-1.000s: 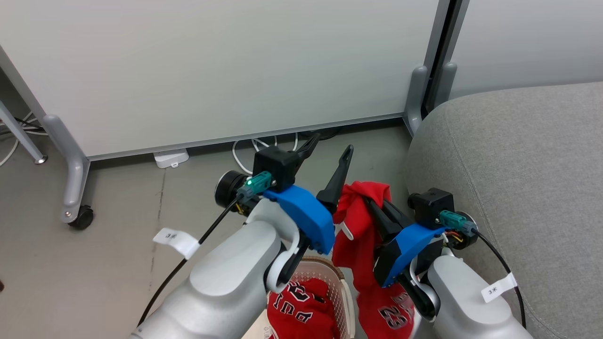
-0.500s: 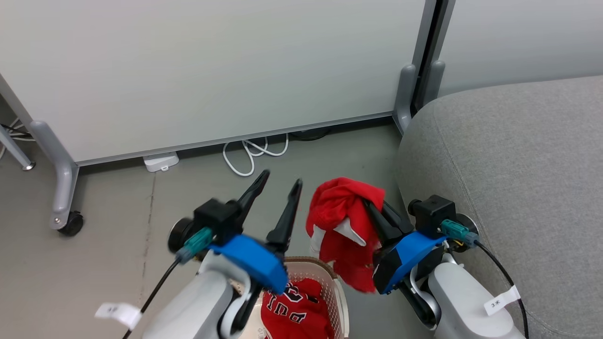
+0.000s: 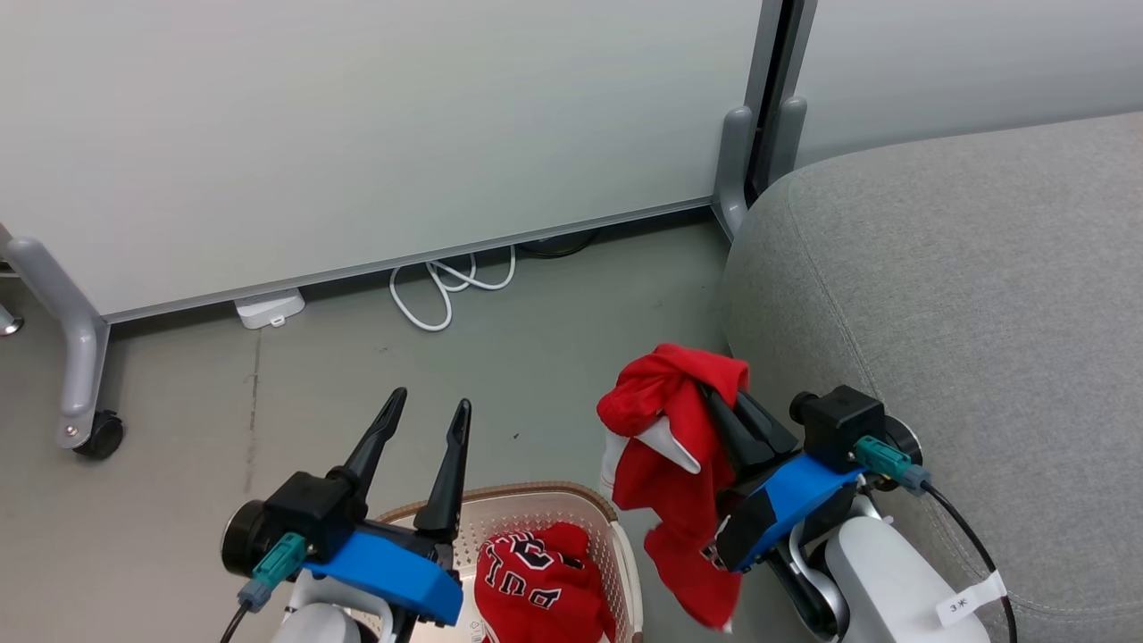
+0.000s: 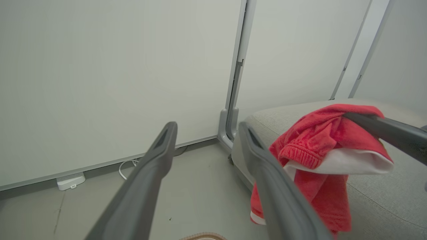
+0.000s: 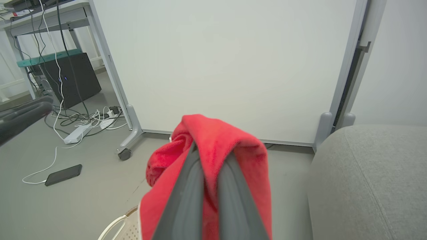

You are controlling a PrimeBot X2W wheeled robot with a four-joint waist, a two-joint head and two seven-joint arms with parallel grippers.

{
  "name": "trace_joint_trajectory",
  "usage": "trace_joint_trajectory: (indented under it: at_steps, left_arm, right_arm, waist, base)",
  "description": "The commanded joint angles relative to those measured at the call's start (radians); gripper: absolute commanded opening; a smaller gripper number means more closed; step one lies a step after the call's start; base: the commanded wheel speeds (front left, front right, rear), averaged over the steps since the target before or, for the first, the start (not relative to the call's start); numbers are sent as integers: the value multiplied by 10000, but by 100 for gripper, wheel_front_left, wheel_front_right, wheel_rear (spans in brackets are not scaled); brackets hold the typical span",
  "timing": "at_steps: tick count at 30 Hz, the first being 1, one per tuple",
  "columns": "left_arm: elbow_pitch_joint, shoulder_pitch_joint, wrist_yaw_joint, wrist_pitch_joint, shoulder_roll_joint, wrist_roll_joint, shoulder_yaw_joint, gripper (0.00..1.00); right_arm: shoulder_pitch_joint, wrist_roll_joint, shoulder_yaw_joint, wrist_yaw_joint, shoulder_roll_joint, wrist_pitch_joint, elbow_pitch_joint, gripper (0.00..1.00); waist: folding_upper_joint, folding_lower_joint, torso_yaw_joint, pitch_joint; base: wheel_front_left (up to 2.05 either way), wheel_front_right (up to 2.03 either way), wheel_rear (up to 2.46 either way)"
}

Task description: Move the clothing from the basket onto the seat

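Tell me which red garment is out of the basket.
The garment pinched in the right pincer, hanging above the floor; the other lies inside the basket.

Held red garment: up in air, pinched tight in right claw. Bunched over claw tips, white trim showing, loose end drooping down. Hangs between basket and seat, near seat's round edge.
Second red garment: crumpled inside basket, black-and-white letters on top.
Basket: cream-white, little holes in sides, brown rim, upright on floor.
Seat: big, light grey, soft cloth, seam line running across.
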Motion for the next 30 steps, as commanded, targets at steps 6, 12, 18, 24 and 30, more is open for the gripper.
trace_joint_trajectory:
  at_steps: [6, 12, 18, 24, 30]
  left_arm:
    - [-73, 487, -296, -46, -379, 534, 787, 100]
    - [-2, 635, -533, -46, -618, 871, 1170, 100]
    - [-80, 657, -676, -47, -615, 1135, 1440, 100]
    - [-154, 674, -730, -45, -661, 1280, 1524, 100]
    - [-257, 724, -766, -45, -653, 1395, 1535, 100]
  right_arm:
    - [400, -156, -308, 5, -26, 210, -506, 0]
    - [594, -16, -292, 5, -26, 267, -912, 0]
    - [631, 172, -119, 5, -28, 252, -1304, 0]
    - [757, 201, -98, 5, -28, 281, -1595, 0]
    - [937, 113, -223, 5, -25, 316, -1954, 0]
  waist:
    - [0, 0, -65, 43]
    - [0, 0, -386, 137]
    - [0, 0, -1213, 311]
    - [0, 0, -2068, 392]
    - [0, 0, -3006, 517]
  base:
    - [0, 0, 0]
    - [0, 0, 0]
    - [0, 0, 0]
    - [0, 0, 0]
    - [0, 0, 0]
